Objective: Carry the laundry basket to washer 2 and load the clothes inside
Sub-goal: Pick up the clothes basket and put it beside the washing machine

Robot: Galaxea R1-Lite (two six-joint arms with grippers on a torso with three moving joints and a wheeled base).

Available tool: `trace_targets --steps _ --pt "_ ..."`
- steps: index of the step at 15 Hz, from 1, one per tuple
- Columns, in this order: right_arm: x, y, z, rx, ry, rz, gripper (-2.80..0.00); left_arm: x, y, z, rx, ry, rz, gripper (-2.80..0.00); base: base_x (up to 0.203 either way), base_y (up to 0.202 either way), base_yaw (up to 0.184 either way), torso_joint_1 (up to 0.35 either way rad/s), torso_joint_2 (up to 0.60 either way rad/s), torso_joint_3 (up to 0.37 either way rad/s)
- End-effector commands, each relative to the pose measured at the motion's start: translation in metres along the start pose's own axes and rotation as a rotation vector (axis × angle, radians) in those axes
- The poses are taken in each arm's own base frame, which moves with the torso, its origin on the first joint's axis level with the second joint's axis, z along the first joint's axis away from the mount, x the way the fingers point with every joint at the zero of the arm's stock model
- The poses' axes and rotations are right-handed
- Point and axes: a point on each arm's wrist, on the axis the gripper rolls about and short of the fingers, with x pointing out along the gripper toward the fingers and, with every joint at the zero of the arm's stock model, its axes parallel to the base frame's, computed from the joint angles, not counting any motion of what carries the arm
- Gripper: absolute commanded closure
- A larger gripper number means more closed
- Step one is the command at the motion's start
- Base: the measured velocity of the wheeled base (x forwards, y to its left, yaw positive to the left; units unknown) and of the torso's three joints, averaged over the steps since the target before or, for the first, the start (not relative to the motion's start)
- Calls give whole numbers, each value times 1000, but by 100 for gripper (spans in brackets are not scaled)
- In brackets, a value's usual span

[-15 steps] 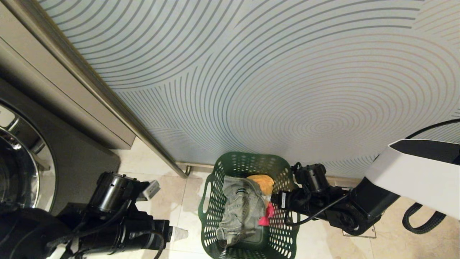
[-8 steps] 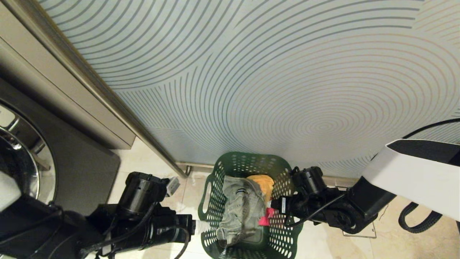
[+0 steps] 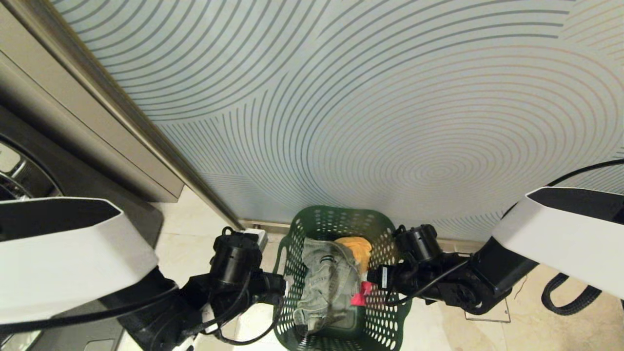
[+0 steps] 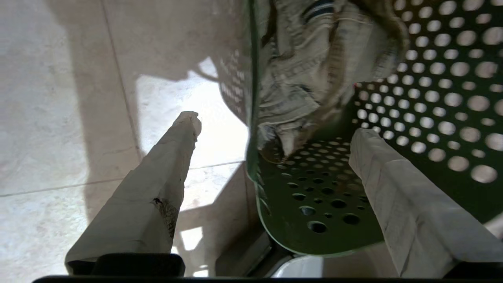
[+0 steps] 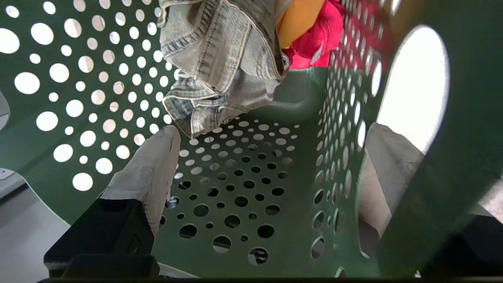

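Both grippers, left (image 4: 271, 129) and right (image 5: 271, 145), straddle the basket's (image 3: 292, 312) walls, jaws released; no writing readable.

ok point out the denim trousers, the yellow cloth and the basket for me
denim trousers (image 3: 325, 285), head view, middle of the crumpled fabric.
yellow cloth (image 3: 359, 246), head view, its exposed top.
basket (image 3: 336, 217), head view, far wall.

laundry basket (image 3: 385, 312): matt perforated plastic | trousers (image 3: 324, 287): coarse denim | floor (image 3: 536, 321): glossy stone tile
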Motion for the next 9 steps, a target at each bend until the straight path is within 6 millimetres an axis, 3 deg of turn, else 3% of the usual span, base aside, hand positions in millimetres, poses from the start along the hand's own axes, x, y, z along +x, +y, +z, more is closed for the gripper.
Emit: trace_targets --steps 1,9 --pt "-4 0 -1 9 -3 3 -280 14 -1 -8 27 16 45 -280 0 0 0 0 0 0" --pt "-3 -3 -7 12 16 -8 -280 43 -12 -35 55 -9 15 -280 0 0 0 0 0 0"
